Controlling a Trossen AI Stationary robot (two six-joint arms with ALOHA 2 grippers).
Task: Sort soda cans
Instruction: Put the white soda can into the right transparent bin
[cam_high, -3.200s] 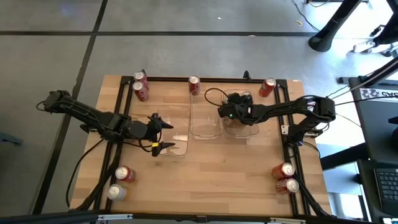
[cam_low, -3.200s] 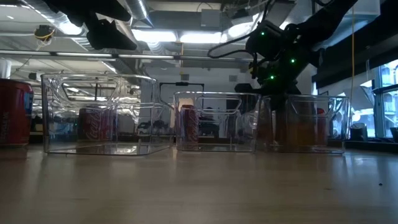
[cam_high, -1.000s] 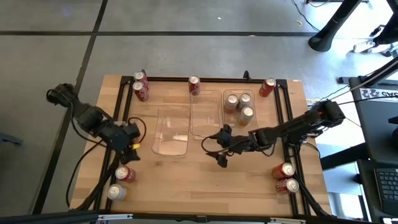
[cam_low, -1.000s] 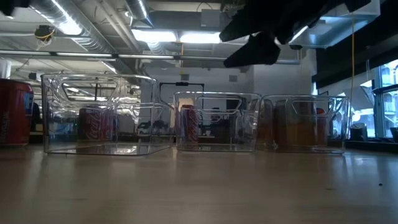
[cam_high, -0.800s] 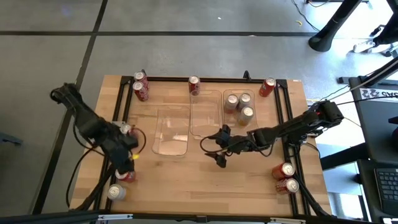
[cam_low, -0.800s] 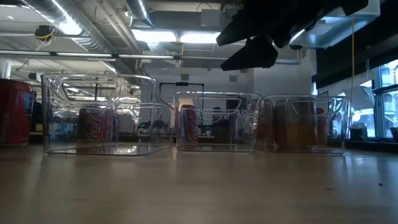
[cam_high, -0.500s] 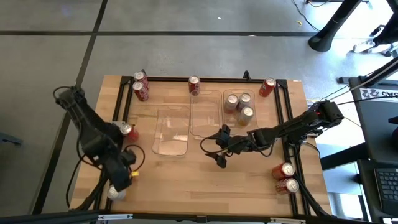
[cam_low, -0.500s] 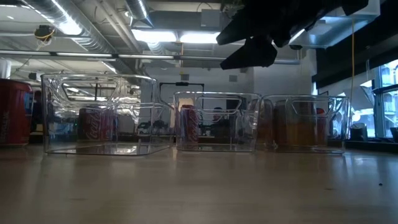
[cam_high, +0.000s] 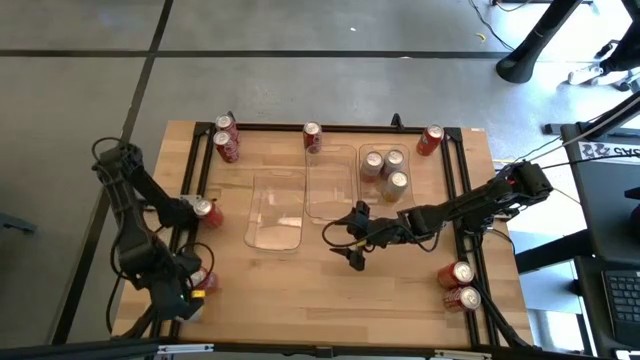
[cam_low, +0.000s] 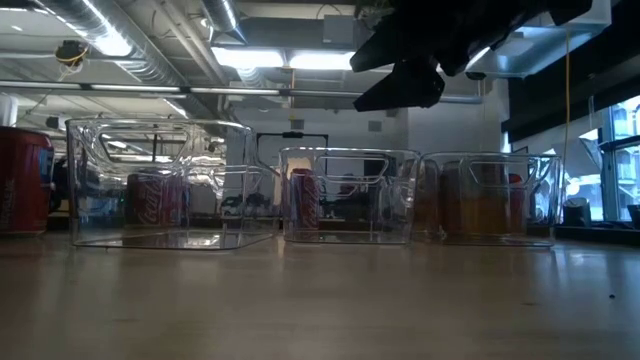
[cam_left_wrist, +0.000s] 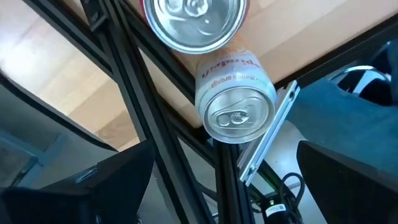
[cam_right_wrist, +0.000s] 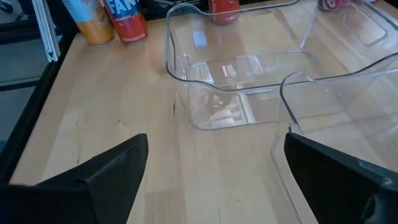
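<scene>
Because the three silver-topped cans stood together in the right tray while the middle tray and the left tray were empty, I judged that the sorting was only at its beginning. The left end effector hovered over the near left corner of the table with its fingers spread wide and grasping nothing. In its wrist view two soda cans showed end-on between the fingers, touching each other, the pale-bodied one at the very edge beside the black frame rail — probably this pair was the next target, and the rail so near could hinder a finger. The right end effector hung above the bare wood just in front of the trays, also released and empty, as if it waited. Other red cans stood apart along the border: two at the far left corner, one behind the middle tray, one at the far right, two at the near right, one at the left edge. The table was of pale wooden planks on a grey floor — the low view showed ceiling lamps and ducts behind.
</scene>
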